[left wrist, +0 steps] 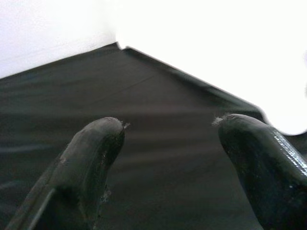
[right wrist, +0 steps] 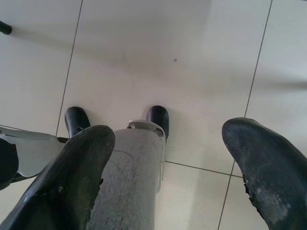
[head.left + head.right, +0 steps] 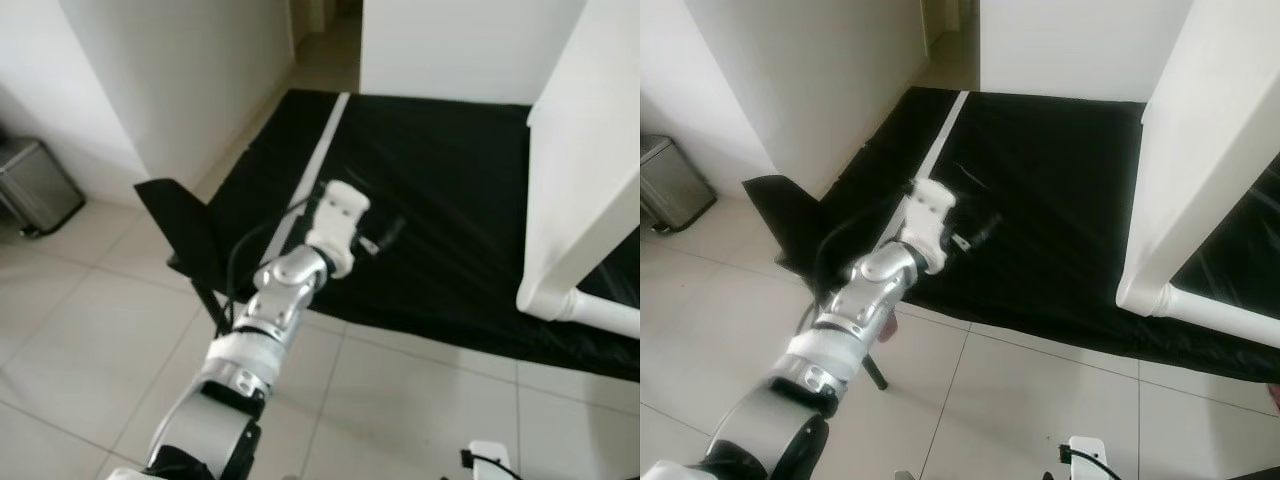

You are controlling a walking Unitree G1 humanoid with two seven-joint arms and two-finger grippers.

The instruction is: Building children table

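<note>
Silver arm [image 3: 270, 320], black-fingered claw [image 3: 385, 238]

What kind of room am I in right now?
Probably a home room or hallway set up as an assembly spot: pale tiled floor, a black sheet spread over a raised table, a white table part standing on the sheet, and a steel pedal bin by the wall.

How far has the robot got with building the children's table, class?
Done: a white table panel with a round white leg stands on the black table sheet. In hand: nothing; the left end effector hovers open over the sheet, and the right end effector hangs open above the tiles. Left: no loose parts visible, so remaining assembly cannot be judged.
</note>
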